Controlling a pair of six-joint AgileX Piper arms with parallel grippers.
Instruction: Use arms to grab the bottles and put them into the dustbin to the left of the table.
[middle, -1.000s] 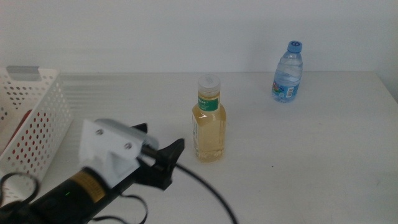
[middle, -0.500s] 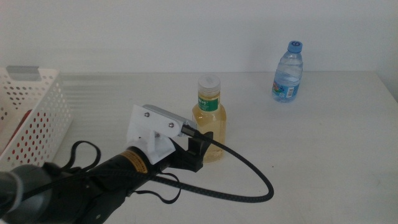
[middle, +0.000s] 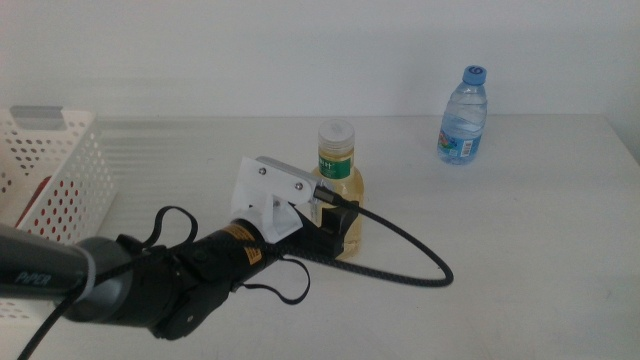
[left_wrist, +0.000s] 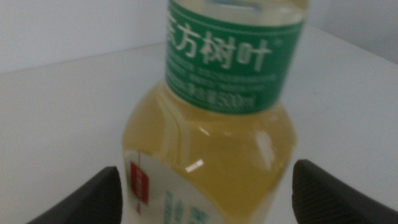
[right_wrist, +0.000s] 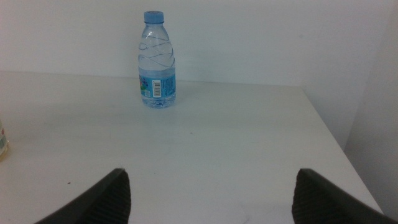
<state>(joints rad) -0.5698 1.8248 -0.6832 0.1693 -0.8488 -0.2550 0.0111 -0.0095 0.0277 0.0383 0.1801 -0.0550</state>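
Note:
The clear bottle of yellow liquid (middle: 338, 190) with a green label and white cap stands upright mid-table. My left gripper (middle: 336, 226) has come in from the lower left and is open, with one dark jaw on each side of the bottle's lower body. The left wrist view shows that bottle (left_wrist: 211, 124) filling the gap of the left gripper (left_wrist: 208, 190). A small blue-capped water bottle (middle: 463, 116) stands far right at the back. It also shows ahead of the open, empty right gripper (right_wrist: 211, 196) as the water bottle (right_wrist: 157, 59). The white dustbin (middle: 55, 165) sits at the table's left.
Something red (middle: 36, 198) shows through the dustbin's perforated wall. A black cable (middle: 410, 262) loops from the left arm's white housing (middle: 275, 190) across the table in front of the yellow bottle. The table's right edge (right_wrist: 329, 134) lies beyond the water bottle.
The left arm has swung right and forward across the table. Its gripper went from short of the yellow bottle to straddling it. Both bottles have stayed in place.

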